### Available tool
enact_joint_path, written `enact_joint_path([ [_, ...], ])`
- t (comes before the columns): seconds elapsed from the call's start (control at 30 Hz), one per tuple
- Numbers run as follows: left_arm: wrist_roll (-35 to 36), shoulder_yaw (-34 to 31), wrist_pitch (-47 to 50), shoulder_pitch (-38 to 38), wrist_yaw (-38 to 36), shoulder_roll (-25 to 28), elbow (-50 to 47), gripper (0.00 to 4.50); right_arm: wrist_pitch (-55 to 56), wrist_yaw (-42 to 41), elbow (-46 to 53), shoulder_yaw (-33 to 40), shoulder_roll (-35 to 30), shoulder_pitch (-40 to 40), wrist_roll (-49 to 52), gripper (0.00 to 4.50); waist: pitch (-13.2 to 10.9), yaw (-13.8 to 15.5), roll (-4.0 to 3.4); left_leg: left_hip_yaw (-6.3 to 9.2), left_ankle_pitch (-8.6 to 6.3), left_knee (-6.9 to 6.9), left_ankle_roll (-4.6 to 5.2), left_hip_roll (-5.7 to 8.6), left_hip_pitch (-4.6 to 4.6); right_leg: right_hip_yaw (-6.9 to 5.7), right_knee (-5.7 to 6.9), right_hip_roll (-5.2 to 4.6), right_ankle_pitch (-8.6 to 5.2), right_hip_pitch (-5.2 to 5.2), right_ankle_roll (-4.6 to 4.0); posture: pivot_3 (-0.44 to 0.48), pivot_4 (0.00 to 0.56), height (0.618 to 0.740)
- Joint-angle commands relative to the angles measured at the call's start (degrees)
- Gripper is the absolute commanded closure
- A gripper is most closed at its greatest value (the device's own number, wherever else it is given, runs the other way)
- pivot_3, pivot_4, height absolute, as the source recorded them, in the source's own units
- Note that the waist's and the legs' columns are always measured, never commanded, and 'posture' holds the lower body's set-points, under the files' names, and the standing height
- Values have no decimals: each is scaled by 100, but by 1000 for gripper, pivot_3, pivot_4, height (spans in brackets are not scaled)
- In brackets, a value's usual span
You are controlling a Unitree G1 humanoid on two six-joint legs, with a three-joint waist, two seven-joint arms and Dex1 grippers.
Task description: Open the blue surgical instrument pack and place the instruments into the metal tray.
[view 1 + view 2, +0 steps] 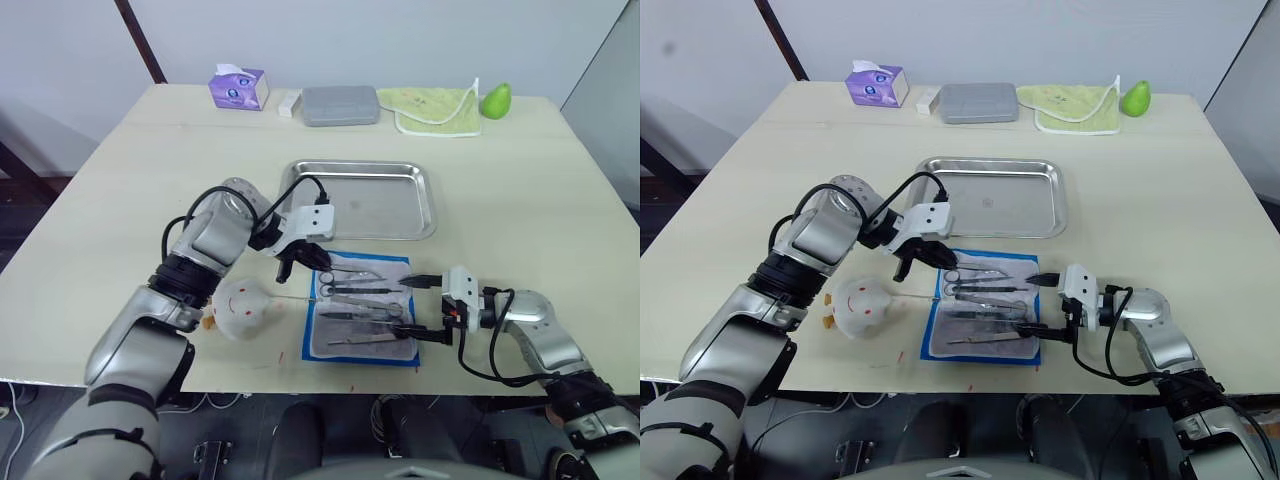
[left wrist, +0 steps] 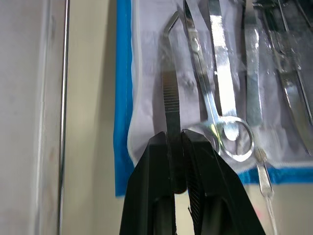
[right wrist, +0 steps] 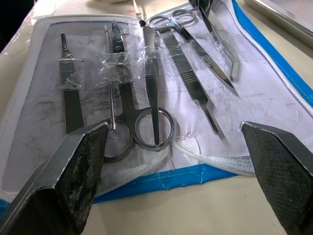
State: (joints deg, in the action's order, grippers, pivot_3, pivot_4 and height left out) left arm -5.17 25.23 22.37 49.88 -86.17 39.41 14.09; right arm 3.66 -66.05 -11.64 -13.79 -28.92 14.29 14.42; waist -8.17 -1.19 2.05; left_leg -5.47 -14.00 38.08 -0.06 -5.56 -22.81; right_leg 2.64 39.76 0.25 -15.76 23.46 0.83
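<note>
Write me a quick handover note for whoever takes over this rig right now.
Left gripper: shut on bent forceps at the pack's left end, being lifted off the lining.
Right gripper: open, at the right edge of the pack, holding nothing.
Blue surgical instrument pack: open flat on the table, just in front of the metal tray.
Instruments: all others still in the pack, some under clear film.
Done: pack opened. Left: move every instrument into the tray, which holds none yet.
</note>
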Motion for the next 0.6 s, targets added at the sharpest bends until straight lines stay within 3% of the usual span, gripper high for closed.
enact_joint_path([
  [0.03,145,-237,47,18,-126,258,-313,4462,-359,27,-522,-485,-93,-221,-642,0,0,-1,0,0,0,0,0,0,0,0,0,0,0,0,0,0,150,740],
  [0.4,754,-1192,278,-795,-92,1478,-969,4462,-385,-29,-530,-502,-139,-189,-581,0,16,-31,23,-1,0,-3,0,-7,3,-5,1,-2,-4,0,-7,0,150,740],
  [0.6,1494,-2079,1282,-1246,418,1567,-1596,4462,-386,-125,-566,-464,-191,-158,-541,0,17,-17,26,-1,0,-4,0,-9,3,-8,1,-3,-5,0,-8,0,150,740],
])
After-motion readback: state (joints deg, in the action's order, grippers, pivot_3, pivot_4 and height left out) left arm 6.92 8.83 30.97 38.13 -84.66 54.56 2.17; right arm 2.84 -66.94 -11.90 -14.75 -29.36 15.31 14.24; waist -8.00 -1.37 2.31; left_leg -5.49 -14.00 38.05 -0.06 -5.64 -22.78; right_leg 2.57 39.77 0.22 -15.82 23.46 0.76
